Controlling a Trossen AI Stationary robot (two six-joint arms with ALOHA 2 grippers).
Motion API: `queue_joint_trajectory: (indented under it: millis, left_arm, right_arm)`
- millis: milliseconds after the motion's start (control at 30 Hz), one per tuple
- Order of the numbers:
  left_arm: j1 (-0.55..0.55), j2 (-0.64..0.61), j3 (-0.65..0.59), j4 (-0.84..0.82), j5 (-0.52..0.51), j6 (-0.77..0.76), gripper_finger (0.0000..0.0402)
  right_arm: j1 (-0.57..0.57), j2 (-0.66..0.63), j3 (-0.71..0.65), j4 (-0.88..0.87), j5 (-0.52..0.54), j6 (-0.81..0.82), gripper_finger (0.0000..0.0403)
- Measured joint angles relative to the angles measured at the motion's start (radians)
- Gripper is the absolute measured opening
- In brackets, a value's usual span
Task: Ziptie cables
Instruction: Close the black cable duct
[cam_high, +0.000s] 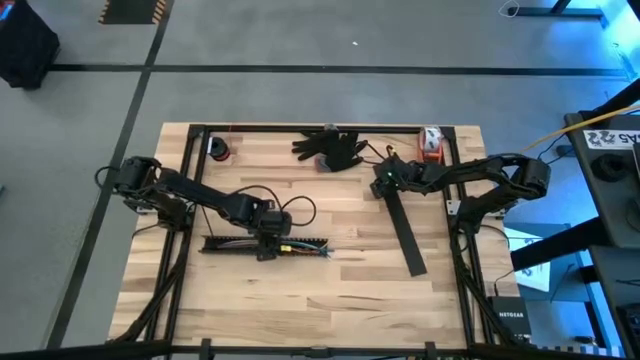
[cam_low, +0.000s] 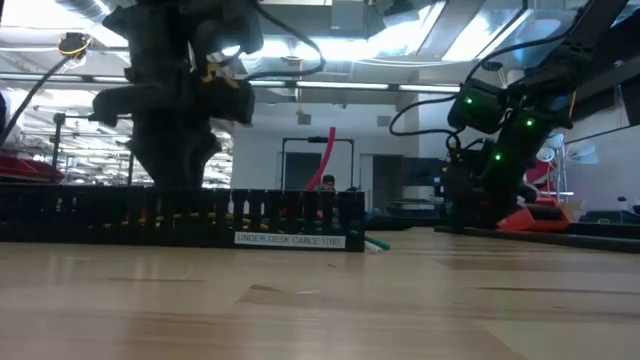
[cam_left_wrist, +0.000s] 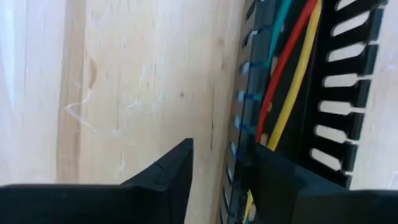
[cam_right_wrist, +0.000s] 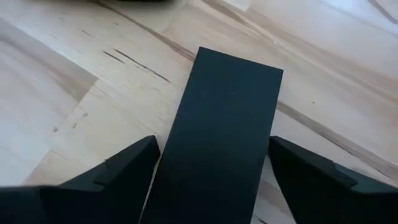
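where fingers straddle: channel wall (cam_left_wrist: 239, 124), strip (cam_right_wrist: 221, 137)

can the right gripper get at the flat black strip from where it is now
Probably yes. The right gripper sits low over the far end of the flat black strip, fingers open on either side of it, with nothing between them and the strip.

From overhead, the left gripper (cam_high: 267, 240) covers the middle of the black slotted channel (cam_high: 225, 244), so we cannot see the cables (cam_high: 305, 246) beneath it. In the left wrist view, the cables run off the picture's edge and under one of the fingers (cam_left_wrist: 273, 180), their ends out of sight. The black flat cover strip (cam_right_wrist: 217, 137) passes between the right gripper's (cam_right_wrist: 211, 186) fingers and out of the picture, and at bench level it is too dark and far for us to make out.
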Motion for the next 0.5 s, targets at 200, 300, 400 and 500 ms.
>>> queue_joint_trajectory:
  millis: [200, 300, 400, 500]
  left_arm:
    - [0.000, -0.048, 0.003, -0.006, -0.001, -0.033, 0.0132]
    - [0.000, -0.070, 0.004, -0.007, -0.004, -0.056, 0.0131]
    - [0.000, -0.098, 0.004, -0.007, -0.005, -0.066, 0.0131]
    - [0.000, -0.124, 0.004, -0.013, -0.005, -0.086, 0.0131]
  right_arm:
    - [-0.001, 0.002, -0.001, 0.020, -0.016, -0.036, 0.0219]
    - [-0.001, 0.002, 0.004, 0.018, -0.029, -0.065, 0.0215]
    - [-0.003, -0.008, 0.018, 0.001, -0.057, -0.094, 0.0215]
    - [-0.003, -0.035, 0.045, -0.021, -0.102, -0.116, 0.0216]
